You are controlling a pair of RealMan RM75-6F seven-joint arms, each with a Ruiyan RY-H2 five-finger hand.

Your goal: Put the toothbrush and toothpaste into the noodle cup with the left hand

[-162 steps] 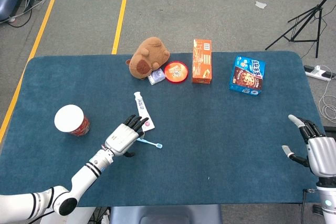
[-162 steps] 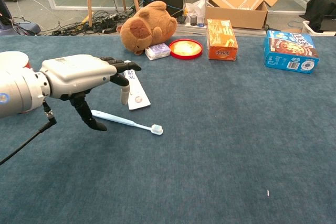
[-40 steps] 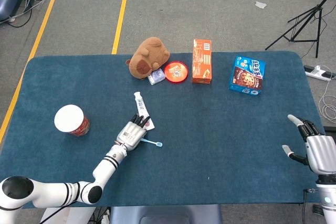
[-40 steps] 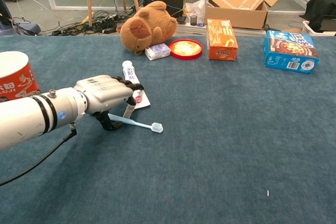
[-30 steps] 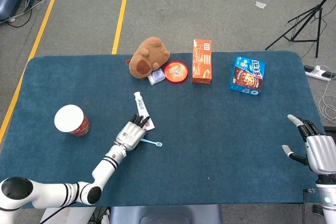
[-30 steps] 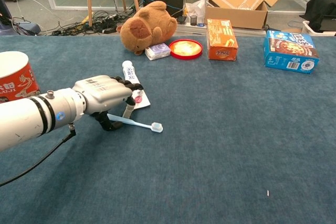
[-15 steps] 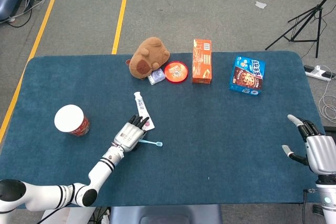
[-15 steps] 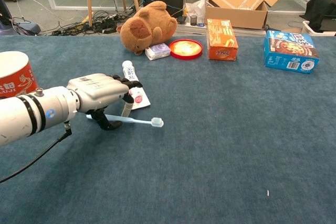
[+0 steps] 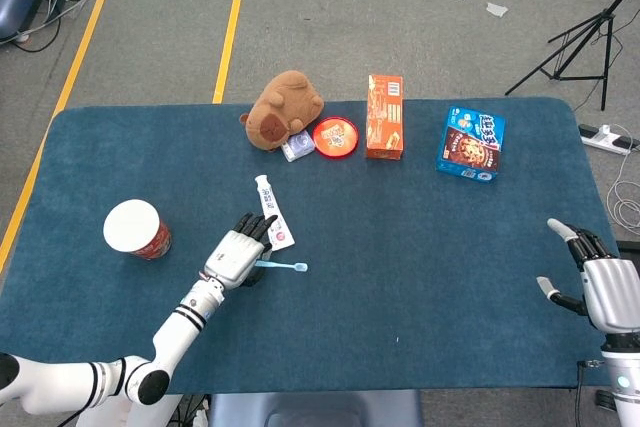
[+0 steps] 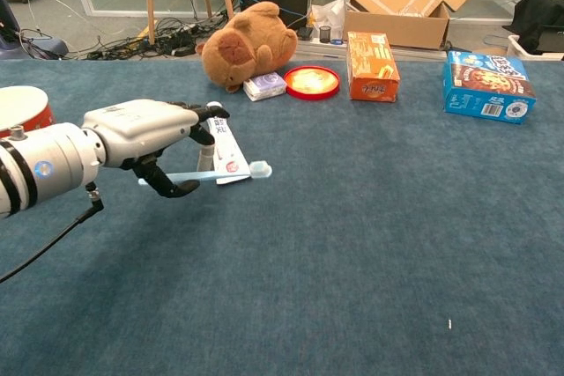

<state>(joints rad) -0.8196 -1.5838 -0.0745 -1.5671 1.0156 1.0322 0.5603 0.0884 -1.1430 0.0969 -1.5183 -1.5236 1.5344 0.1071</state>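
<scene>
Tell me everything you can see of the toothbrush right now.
The toothbrush is slim, pale blue and looks like plastic, with a whitish bristle head at its right end. The left hand pinches it near the handle end and holds it about level above the blue tabletop. In the chest view it crosses in front of the toothpaste, which lies flat. Nothing else touches it.

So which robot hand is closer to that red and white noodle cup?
Left. The left robot hand is just beside the noodle cup; the right robot hand sits at the table's far opposite edge.
</scene>
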